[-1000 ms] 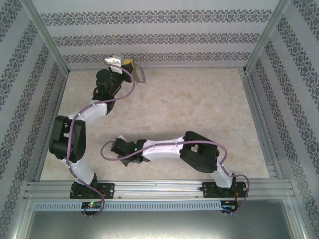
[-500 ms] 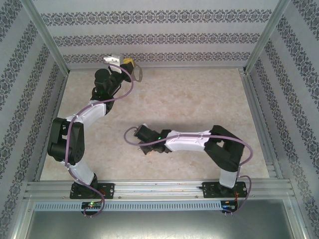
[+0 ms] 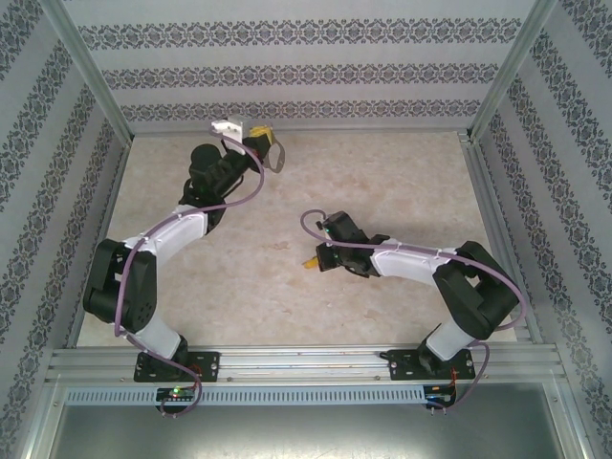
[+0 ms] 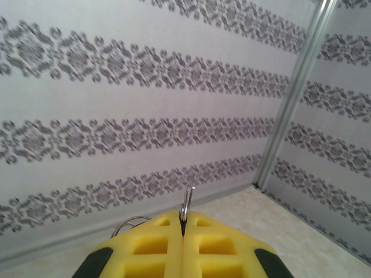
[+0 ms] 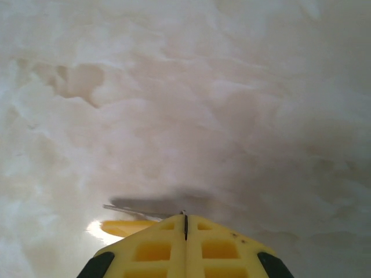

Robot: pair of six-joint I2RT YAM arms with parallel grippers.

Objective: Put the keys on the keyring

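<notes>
Right arm swings out: a second ago its wrist sits low on the near side of the table (image 3: 402,182), just left of the middle; now the right gripper (image 3: 314,260) is out over the middle, and the elbow has folded back toward the near-right corner.

Right gripper (image 5: 185,217), wrist view: yellow fingers pressed together, no gap. The key (image 5: 123,228) juts from their left side, orange-yellow head and a thin dark sliver. The view is blurred, so I read it as pinched there, not certain.

Left gripper (image 3: 263,139) sits by the back edge, left of centre, a little nearer and further right than before.

Left gripper (image 4: 183,219), wrist view: jaws fully closed on the keyring (image 4: 187,200), a thin grey wire standing up out of the seam. From above, the rest of the keyring (image 3: 276,158) hangs just beside the fingers, clear of the table.

Meaning: both parts are lifted and the gap between them is closing, but they are well apart. Threading is not begun; the key needs bringing to the ring and lining up.
</notes>
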